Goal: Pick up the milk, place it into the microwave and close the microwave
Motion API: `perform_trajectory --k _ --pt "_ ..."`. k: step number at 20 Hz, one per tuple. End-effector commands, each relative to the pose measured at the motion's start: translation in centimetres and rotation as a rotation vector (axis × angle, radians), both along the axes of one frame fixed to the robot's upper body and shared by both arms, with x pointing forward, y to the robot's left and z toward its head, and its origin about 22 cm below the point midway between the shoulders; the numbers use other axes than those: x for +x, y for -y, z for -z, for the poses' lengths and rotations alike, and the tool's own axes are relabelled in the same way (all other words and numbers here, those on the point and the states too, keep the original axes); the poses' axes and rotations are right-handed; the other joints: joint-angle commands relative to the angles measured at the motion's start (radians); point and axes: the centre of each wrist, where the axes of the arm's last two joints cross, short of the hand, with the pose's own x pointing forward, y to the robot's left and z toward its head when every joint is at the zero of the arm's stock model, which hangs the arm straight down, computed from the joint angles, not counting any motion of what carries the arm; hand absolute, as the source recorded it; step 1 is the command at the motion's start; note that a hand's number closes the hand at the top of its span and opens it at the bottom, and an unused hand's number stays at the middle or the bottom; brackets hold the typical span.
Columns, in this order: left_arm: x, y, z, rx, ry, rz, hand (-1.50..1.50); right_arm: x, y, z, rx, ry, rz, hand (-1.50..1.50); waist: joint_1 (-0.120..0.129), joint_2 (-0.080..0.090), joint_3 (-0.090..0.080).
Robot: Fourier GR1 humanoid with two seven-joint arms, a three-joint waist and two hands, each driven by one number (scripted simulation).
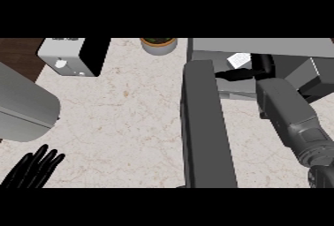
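Observation:
The microwave [261,44] stands at the back right, and its dark grey door [205,128] swings open toward me across the counter. My right forearm reaches past the door into the opening. There my right hand [261,66] curls round the small white milk carton [239,58], which sits tilted well inside the microwave. Most of the carton is in view above the black fingers. At the lower left edge my left hand [36,170] rests open, fingers up, away from everything.
A white and black boxy appliance [68,56] stands at the back left. A potted plant [158,45] sits at the back centre. A large grey rounded object [23,110] juts in from the left edge. Pale speckled counter [124,132] lies between them.

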Motion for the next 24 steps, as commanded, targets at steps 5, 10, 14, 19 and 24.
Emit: perform_trajectory --k 5,10,14,19,24 --pt "2.0 2.4 1.9 0.058 -0.046 0.169 -1.5 -2.5 -1.3 4.9 0.25 -0.06 -0.172 -1.5 -0.04 -0.018 -0.002" --pt "3.2 5.2 2.1 0.127 -0.048 0.155 -1.5 -6.1 -1.8 9.9 0.337 -0.081 -0.207 -1.5 -0.061 -0.03 -0.002" --pt "3.8 5.5 3.8 0.141 -0.032 0.157 -1.5 -8.5 -1.8 12.6 0.356 -0.122 -0.237 -1.5 -0.079 -0.04 -0.004" --pt "5.1 7.9 4.7 0.142 -0.045 0.168 1.5 -12.9 0.9 16.2 0.29 -0.181 -0.185 -1.5 -0.105 -0.048 -0.006" --pt "6.5 8.7 5.8 0.199 -0.041 0.177 1.5 -17.5 4.8 18.3 0.28 -0.184 -0.137 -1.5 -0.112 -0.049 -0.006"
